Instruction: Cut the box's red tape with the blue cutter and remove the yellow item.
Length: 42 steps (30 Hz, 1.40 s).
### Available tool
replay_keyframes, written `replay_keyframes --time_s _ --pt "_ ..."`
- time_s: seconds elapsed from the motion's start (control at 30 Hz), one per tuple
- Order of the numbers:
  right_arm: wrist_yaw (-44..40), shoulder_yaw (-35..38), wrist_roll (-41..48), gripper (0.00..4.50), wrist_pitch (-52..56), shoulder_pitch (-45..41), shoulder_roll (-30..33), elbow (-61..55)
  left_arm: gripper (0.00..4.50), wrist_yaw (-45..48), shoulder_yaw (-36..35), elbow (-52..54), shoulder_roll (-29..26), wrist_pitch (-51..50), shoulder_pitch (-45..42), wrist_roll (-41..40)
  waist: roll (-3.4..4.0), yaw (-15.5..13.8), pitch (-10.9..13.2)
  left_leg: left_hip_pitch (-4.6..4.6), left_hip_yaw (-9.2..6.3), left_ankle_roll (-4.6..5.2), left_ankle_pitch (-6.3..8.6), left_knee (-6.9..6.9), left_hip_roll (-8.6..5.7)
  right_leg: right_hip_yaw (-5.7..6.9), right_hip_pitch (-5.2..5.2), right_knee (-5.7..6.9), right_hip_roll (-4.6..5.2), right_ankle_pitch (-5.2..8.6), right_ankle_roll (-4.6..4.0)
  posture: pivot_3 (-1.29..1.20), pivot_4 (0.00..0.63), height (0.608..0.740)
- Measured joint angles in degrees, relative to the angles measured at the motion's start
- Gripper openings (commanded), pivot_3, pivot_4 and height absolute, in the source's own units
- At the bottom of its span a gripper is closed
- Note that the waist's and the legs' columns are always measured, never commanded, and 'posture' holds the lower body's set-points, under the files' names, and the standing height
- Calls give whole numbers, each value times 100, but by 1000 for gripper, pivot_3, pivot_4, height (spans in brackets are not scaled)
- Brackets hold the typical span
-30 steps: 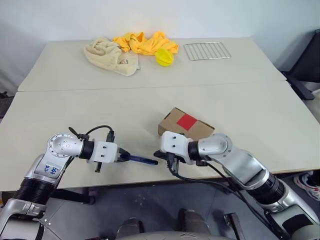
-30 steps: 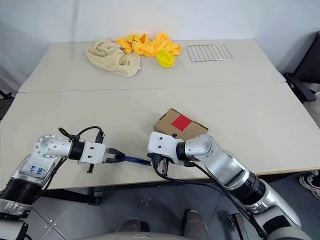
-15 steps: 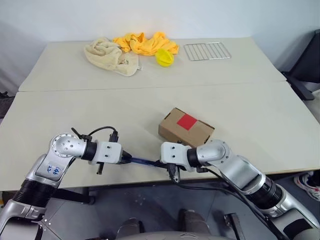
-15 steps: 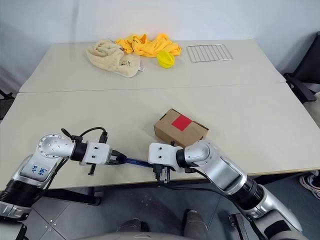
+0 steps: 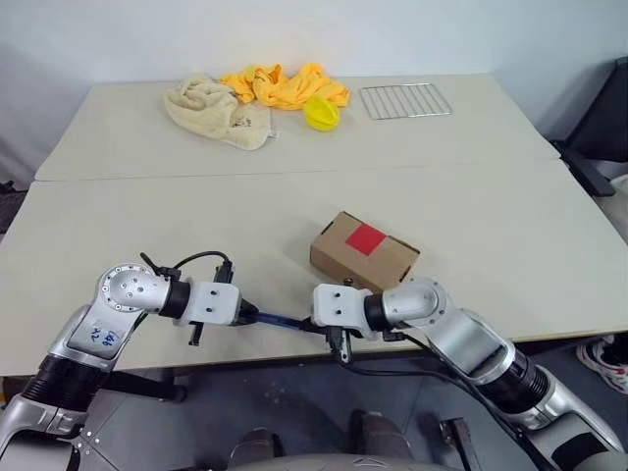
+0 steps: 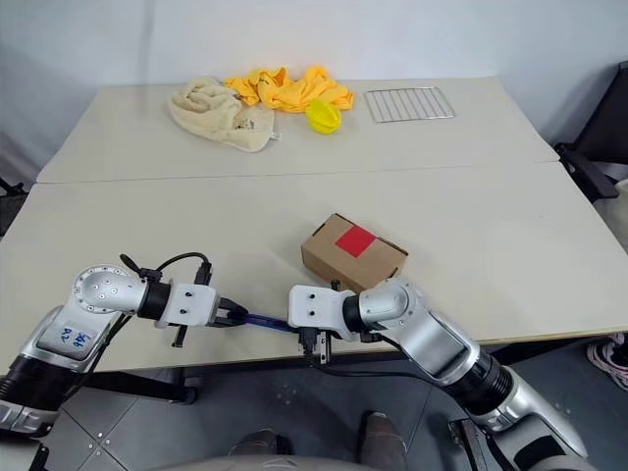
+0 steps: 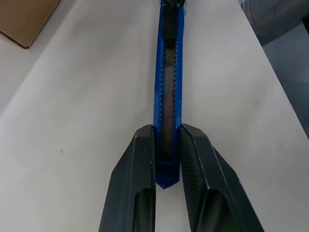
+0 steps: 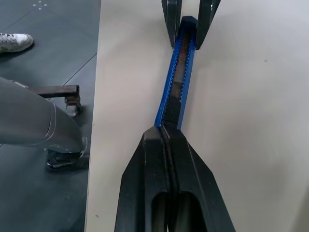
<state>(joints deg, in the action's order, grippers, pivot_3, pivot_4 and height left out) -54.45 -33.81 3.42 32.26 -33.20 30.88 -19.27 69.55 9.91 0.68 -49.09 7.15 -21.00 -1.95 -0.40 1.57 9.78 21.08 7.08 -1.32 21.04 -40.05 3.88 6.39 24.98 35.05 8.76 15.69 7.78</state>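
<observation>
My left gripper (image 7: 167, 162) clamps the cutter's (image 7: 168, 82) rear end. My right gripper (image 8: 166, 135) is pinched fully closed at the cutter's other end. The box (image 5: 364, 251), red tape (image 5: 366, 238) on top, sits on the table (image 5: 196, 216) at one o'clock of the cutter.

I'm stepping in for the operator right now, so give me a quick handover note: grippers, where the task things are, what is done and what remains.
Left gripper: shut on the blue cutter, clamping its butt end just above the table near the front edge.
Right gripper: shut, fingertips at the cutter's far end; whether they pinch it is unclear.
Box: closed, beyond the right gripper, red tape on top, uncut.
Yellow item: presumably inside the box.
Done: cutter picked up.
Left: cut the tape, open the flaps, take out the yellow item.
</observation>
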Motion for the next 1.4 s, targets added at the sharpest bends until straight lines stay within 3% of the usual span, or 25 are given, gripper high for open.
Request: replay_keyframes --time_s 0.87,1.1,1.2,1.4 --pt "34 -208 -511 26 -763 -453 -1518 1567 385 7 14 61 -47 11 51 17 18 19 -13 -38 0 0 0 7 1 1 -37 0 0 1 -2 0 150 740" --pt "-29 -145 -506 26 -760 -537 -1538 1679 385 -79 6 -119 88 137 15 16 19 3 -13 -44 0 0 0 5 1 1 -44 2 0 1 -2 0 150 740" --pt "-54 288 -243 26 -320 -615 -1456 1331 385 -242 -49 -206 194 180 10 -1 20 -28 -12 -41 -3 2 1 -2 1 1 -46 4 0 1 -2 0 150 740" --pt "-85 1954 851 26 1533 -1158 -777 125 385 -847 -485 -715 370 465 53 -102 19 -15 -10 -29 -9 4 2 0 4 7 -34 4 0 2 -4 0 150 740"
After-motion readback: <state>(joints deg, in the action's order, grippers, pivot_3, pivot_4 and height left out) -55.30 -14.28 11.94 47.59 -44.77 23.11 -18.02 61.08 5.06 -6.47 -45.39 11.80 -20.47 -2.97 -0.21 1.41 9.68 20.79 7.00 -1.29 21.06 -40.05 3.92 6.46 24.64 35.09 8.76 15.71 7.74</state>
